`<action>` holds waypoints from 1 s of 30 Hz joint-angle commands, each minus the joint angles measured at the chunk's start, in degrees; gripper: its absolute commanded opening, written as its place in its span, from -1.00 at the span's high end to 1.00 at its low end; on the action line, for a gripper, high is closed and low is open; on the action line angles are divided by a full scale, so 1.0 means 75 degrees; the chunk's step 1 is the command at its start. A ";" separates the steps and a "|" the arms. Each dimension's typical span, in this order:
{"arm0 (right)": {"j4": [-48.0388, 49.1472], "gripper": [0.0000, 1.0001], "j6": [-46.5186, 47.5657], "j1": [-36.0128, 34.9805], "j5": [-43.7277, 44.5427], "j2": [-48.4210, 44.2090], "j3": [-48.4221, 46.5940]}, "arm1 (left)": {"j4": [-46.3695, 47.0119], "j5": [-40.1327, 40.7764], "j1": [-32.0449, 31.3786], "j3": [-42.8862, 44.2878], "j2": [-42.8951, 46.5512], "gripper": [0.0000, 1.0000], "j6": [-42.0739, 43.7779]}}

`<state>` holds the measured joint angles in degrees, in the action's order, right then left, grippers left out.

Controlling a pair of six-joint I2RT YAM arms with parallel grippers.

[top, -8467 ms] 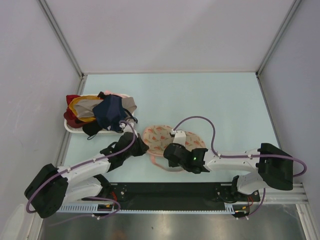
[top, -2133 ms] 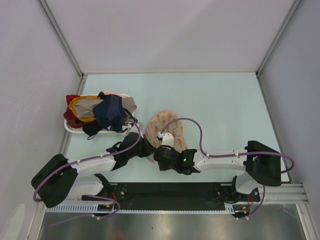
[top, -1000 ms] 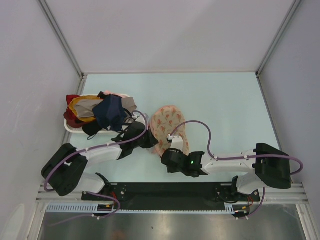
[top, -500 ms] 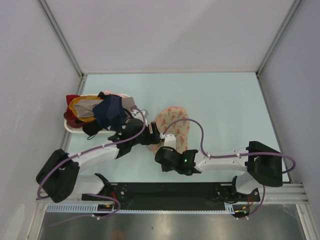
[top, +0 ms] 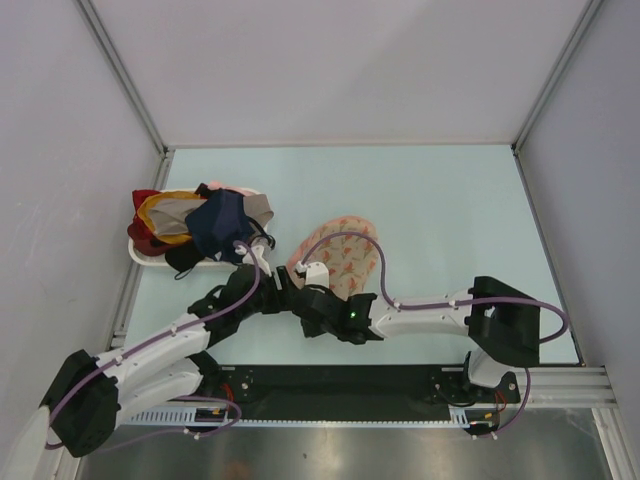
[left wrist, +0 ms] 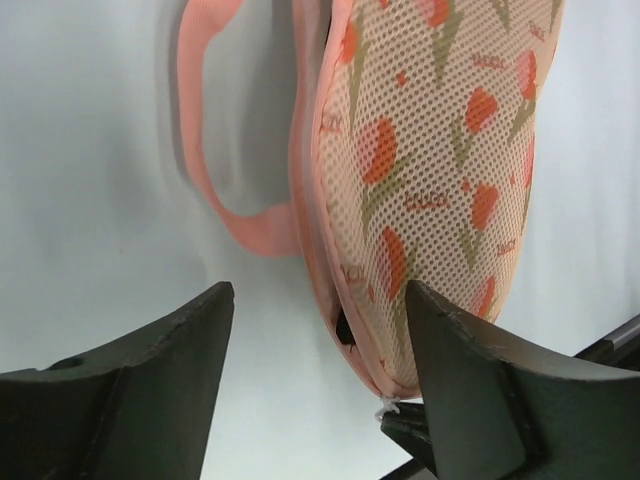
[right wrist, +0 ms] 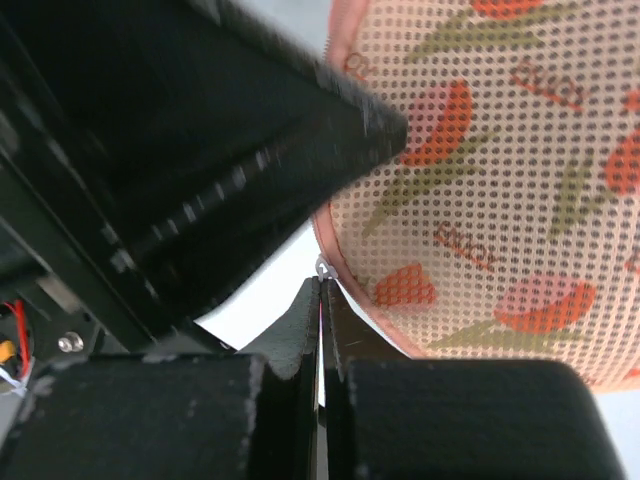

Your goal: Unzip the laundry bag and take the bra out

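Observation:
The laundry bag (top: pixel 337 252) is a beige-pink mesh pouch with red tulip prints, lying on the table mid-left. In the left wrist view the laundry bag (left wrist: pixel 430 170) stands on edge, with a pink strap loop (left wrist: pixel 205 170) beside it and a small dark gap (left wrist: pixel 343 328) in the zip rim. My left gripper (left wrist: pixel 320 290) is open, its fingers either side of the bag's near end without touching it. My right gripper (right wrist: pixel 322 285) is shut, pinching the small white zip pull (right wrist: pixel 322 268) at the bag's pink rim. The bra is hidden.
A white tray (top: pixel 140 255) at the left holds a heap of navy, red and yellow garments (top: pixel 205 225). The two grippers, left (top: pixel 283 292) and right (top: pixel 302 290), sit almost against each other at the bag's near-left end. Walls close in left and right.
My left gripper has opened. My right gripper, still shut, has shifted left with the bag's near end.

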<state>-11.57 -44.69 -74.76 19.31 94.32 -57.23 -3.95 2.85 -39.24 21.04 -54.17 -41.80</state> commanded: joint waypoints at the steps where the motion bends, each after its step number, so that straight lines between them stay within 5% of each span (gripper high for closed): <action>1: 0.0523 1.00 0.0310 0.0042 -0.0184 0.0243 -0.0525 | -0.0025 -0.0017 -0.0192 -0.0262 0.0496 -0.44 -0.0578; 8: 0.0605 1.00 0.0392 0.0089 -0.0208 0.0373 -0.0642 | 0.0069 0.0065 -0.0404 -0.0520 0.0555 -0.08 -0.0848; 18: 0.0547 1.00 0.0368 0.0113 -0.0231 0.0338 -0.0514 | 0.0034 0.0393 -0.0416 -0.0227 0.0333 0.99 -0.0825; 30: 0.0477 1.00 0.0204 0.0101 -0.0173 0.0174 -0.0279 | -0.0142 0.0815 -0.0404 0.0171 0.0145 1.00 -0.0602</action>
<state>-8.64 -42.44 -73.80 17.56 96.99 -59.59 -5.26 5.39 -42.33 18.98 -52.21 -47.90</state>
